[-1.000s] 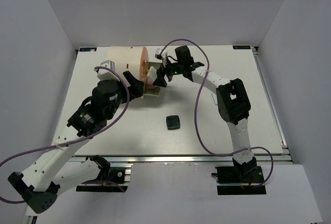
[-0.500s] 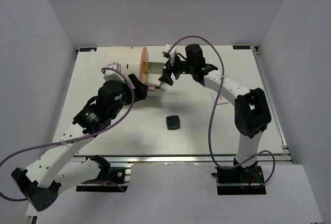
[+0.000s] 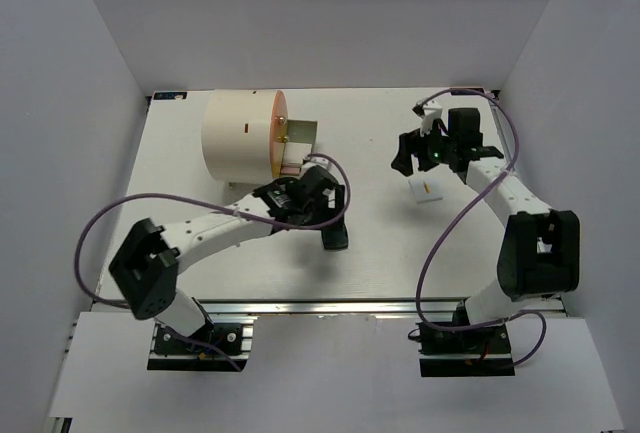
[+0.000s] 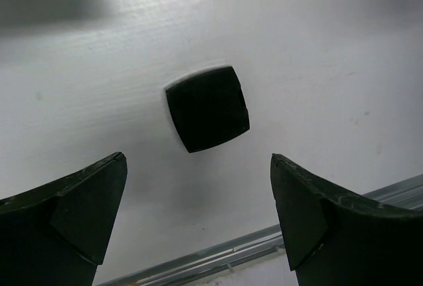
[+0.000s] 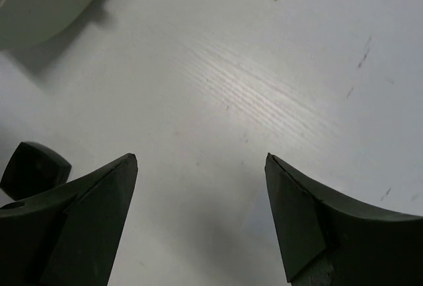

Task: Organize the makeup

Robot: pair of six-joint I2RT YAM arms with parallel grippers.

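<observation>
One dark square compact point(image 4: 207, 107), one white tile point(image 3: 427, 189), one cream cylinder point(image 3: 235, 133)

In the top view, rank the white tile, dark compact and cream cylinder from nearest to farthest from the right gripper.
1. white tile, just beside the right gripper.
2. dark compact, mid-table, by the left gripper.
3. cream cylinder, far-left back.

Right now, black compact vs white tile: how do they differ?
Colour: the compact is black, the tile white. Place: the compact lies mid-table, framed by the open left gripper; the tile lies further right, near the open right gripper but not between its fingers. Both are flat, squarish and loose on the table.
</observation>
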